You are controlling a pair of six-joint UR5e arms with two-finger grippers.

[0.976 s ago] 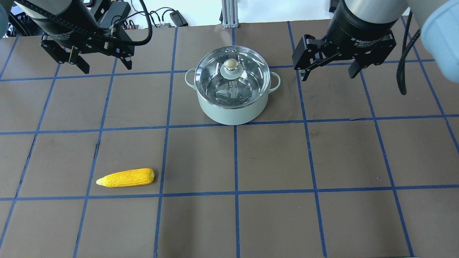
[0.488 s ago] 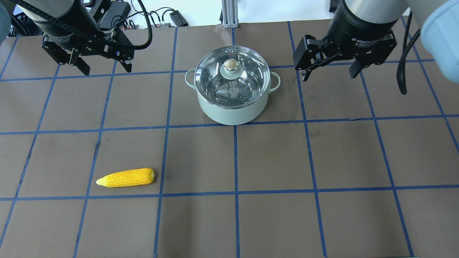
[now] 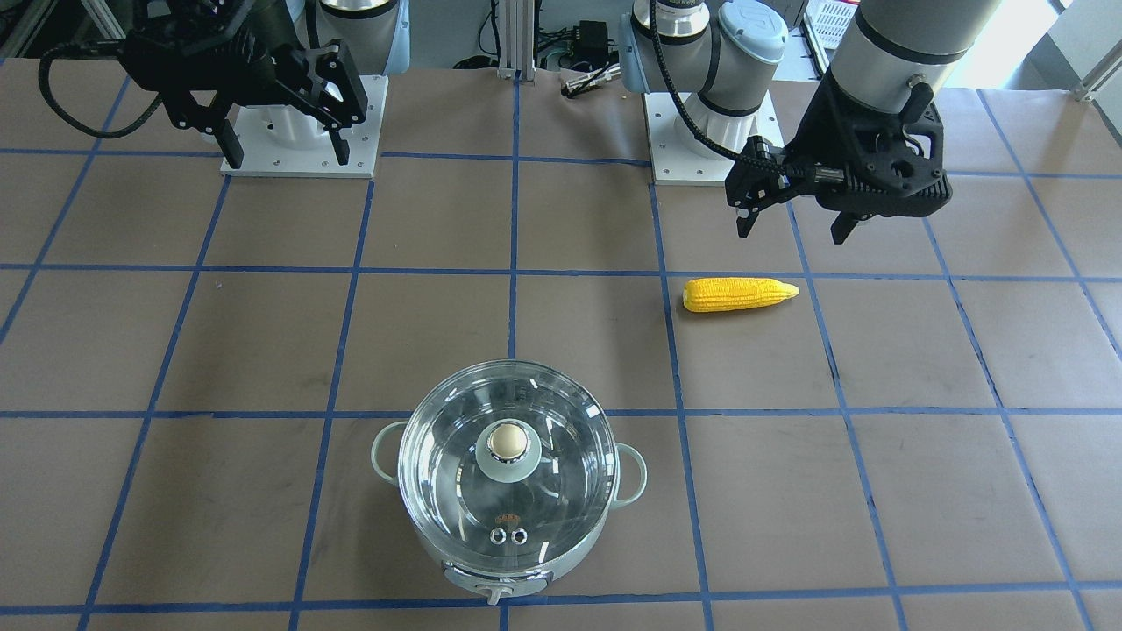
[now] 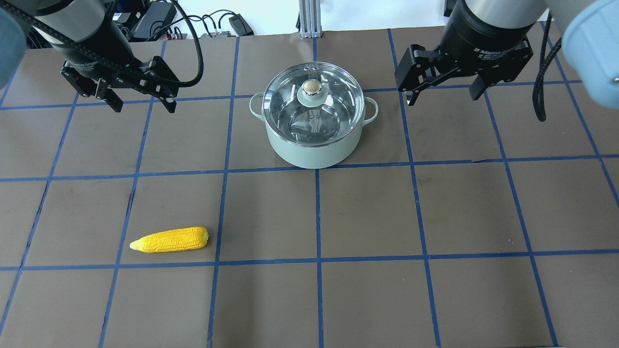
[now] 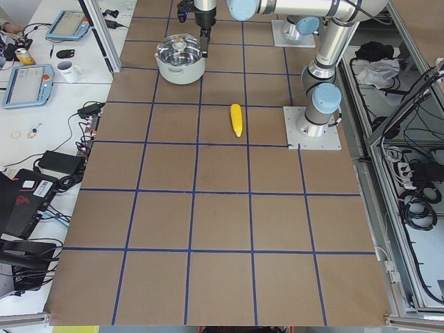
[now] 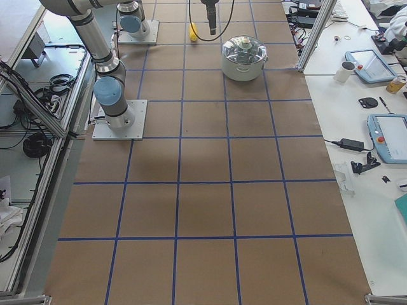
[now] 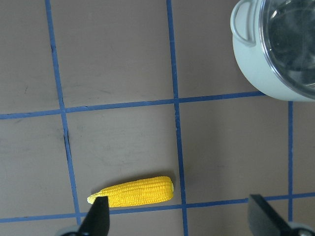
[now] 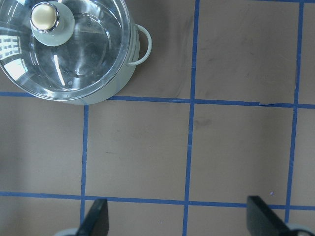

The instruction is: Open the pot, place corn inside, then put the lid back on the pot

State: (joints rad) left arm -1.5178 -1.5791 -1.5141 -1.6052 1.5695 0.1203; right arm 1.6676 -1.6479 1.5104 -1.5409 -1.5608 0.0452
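The mint-green pot (image 4: pixel 314 147) stands at the back middle of the table with the glass lid (image 4: pixel 333 108) shut on it; it also shows in the front view (image 3: pixel 561 568) under its lid (image 3: pixel 438 473). The yellow corn (image 4: pixel 169 239) lies on its side at the front left, also in the front view (image 3: pixel 741 294) and the left wrist view (image 7: pixel 133 191). My left gripper (image 4: pixel 143 106) is open and empty, raised to the left of the pot and well behind the corn. My right gripper (image 4: pixel 442 99) is open and empty, raised to the right of the pot.
The table is brown with a blue tape grid. Cables and power bricks (image 4: pixel 232 21) lie beyond the back edge by a metal post (image 4: pixel 307 19). Both arms' base plates (image 3: pixel 298 131) sit on the robot's side.
My left gripper has moved a little toward the front of the table, still open. My right gripper has shifted slightly back. Pot, lid and corn have not moved.
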